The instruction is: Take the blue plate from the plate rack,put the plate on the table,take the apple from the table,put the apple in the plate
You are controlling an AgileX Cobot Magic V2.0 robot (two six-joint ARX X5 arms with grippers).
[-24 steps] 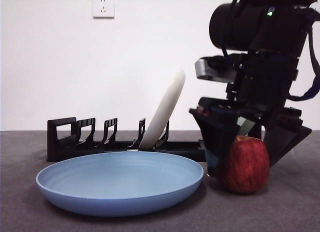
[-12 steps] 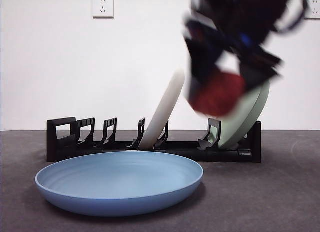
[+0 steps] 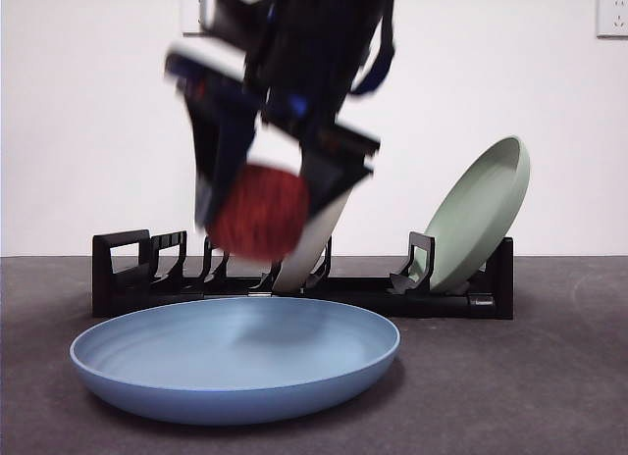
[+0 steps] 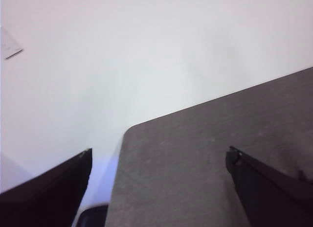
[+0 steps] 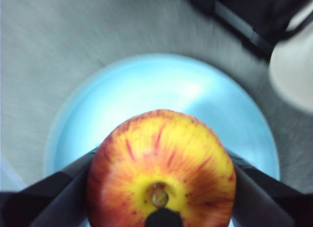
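The blue plate (image 3: 235,360) lies flat on the dark grey table (image 3: 510,386), in front of the black plate rack (image 3: 128,269). My right gripper (image 3: 260,215) hangs above the plate, shut on the red apple (image 3: 257,212), blurred by motion. In the right wrist view the apple (image 5: 161,173) fills the space between the jaws, stem dimple up, with the blue plate (image 5: 161,95) right beneath it. My left gripper (image 4: 159,161) is open over a bare corner of the table (image 4: 205,153), holding nothing.
A cream-white plate (image 3: 304,259) leans in the rack's middle slots, partly hidden by the arm. A pale green plate (image 3: 481,212) leans at the rack's right end. White wall with sockets (image 3: 612,14) behind.
The right gripper lifted the apple off the table at the right and carried it leftwards; it now hangs over the blue plate. The green plate has come into view.
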